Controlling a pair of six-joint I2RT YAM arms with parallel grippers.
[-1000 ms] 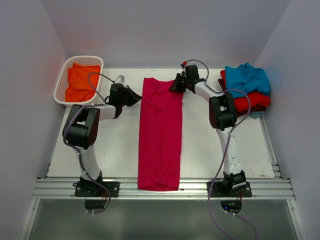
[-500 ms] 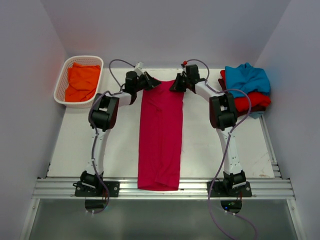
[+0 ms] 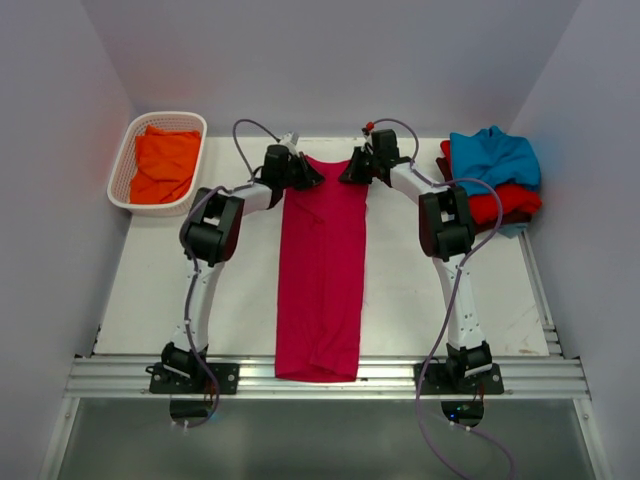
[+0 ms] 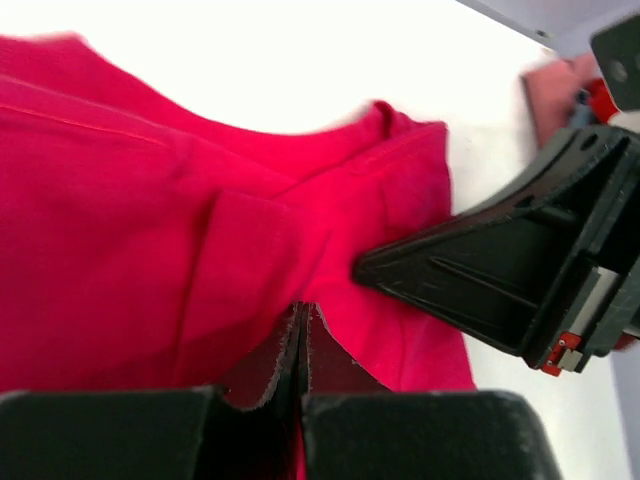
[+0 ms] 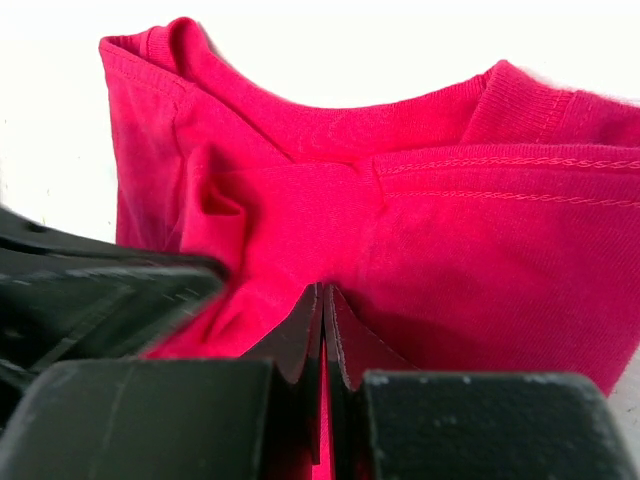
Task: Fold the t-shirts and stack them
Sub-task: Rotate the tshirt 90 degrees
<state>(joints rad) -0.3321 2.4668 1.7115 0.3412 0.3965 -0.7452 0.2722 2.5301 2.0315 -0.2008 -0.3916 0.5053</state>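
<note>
A crimson-pink t-shirt lies as a long narrow strip down the middle of the table, collar at the far end. My left gripper is at the middle of its far end, jaws shut on the cloth. My right gripper is at the far right corner, shut on the shirt next to the collar. The two grippers nearly face each other; the right gripper also shows in the left wrist view. An orange t-shirt lies in the basket. Teal-blue, red and maroon shirts are stacked at the far right.
The white lattice basket stands at the far left corner. The shirt's hem hangs over the metal rail at the table's near edge, between the two arm bases. Walls close in on three sides.
My left gripper has swung from left of the shirt to the middle of its far end. The shirt's far end looks narrower. The right arm has not moved.
</note>
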